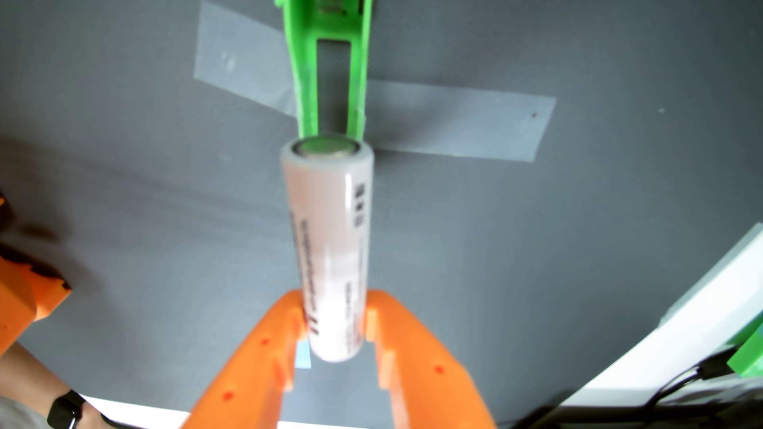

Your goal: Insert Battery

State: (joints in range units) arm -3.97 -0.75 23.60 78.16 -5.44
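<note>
In the wrist view a pale pink cylindrical battery with black print stands between my two orange fingers. My gripper is shut on the battery's lower part. The battery's metal end cap points away from me, toward a green slotted holder fixed to the grey surface by grey tape. The cap overlaps the near end of the holder's open slot in the picture; whether they touch I cannot tell. The picture is slightly blurred.
The grey mat spreads around the holder. An orange part and a person's wrist with a black watch sit at the left edge. A white box, a green part and black cables lie at the right.
</note>
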